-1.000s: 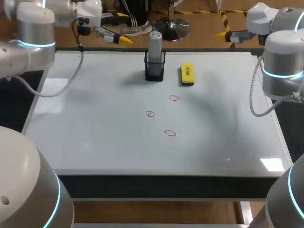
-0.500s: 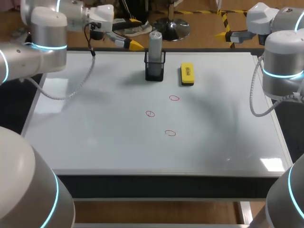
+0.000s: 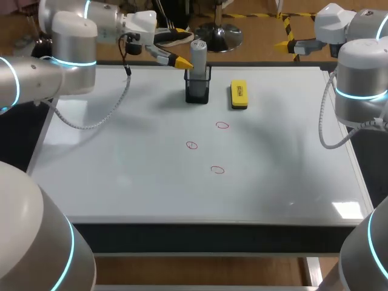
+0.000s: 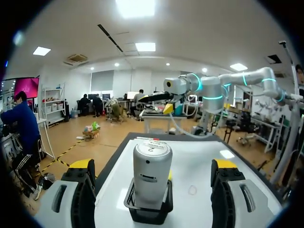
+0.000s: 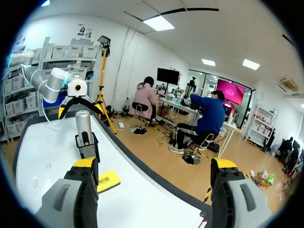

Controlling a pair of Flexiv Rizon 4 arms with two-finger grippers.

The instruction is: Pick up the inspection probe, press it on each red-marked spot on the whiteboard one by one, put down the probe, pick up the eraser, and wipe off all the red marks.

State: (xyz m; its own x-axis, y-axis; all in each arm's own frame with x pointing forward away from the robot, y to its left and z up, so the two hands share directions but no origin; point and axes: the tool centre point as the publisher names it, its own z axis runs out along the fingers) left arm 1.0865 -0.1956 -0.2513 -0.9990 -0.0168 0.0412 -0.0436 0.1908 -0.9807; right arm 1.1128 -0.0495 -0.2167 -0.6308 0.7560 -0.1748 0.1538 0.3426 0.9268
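Probe (image 3: 198,53): upright in the black holder (image 3: 197,91), at the far edge of the whiteboard (image 3: 121,170).
Left jaws: spread wide, close up to the probe, not touching it.
Right jaws: wide apart, holding nothing, beyond the desk's far right edge.
Eraser (image 3: 239,95): just beside the holder.
Red marks (image 3: 191,145): three, mid-board.

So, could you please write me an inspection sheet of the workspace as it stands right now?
Surface: whiteboard lying flat, with three red marks near its middle.
Job's things: probe upright in a black holder at the far edge; yellow eraser beside the holder, apart from it.
Clutter: nothing seen.
Grippers: left gripper open, close beside the probe's upper part, not touching; right gripper open, empty, beyond the far right corner.
Cables: left cable and right cable hang in grey loops over the board's sides.
Surroundings: nothing seen reaching over the table.
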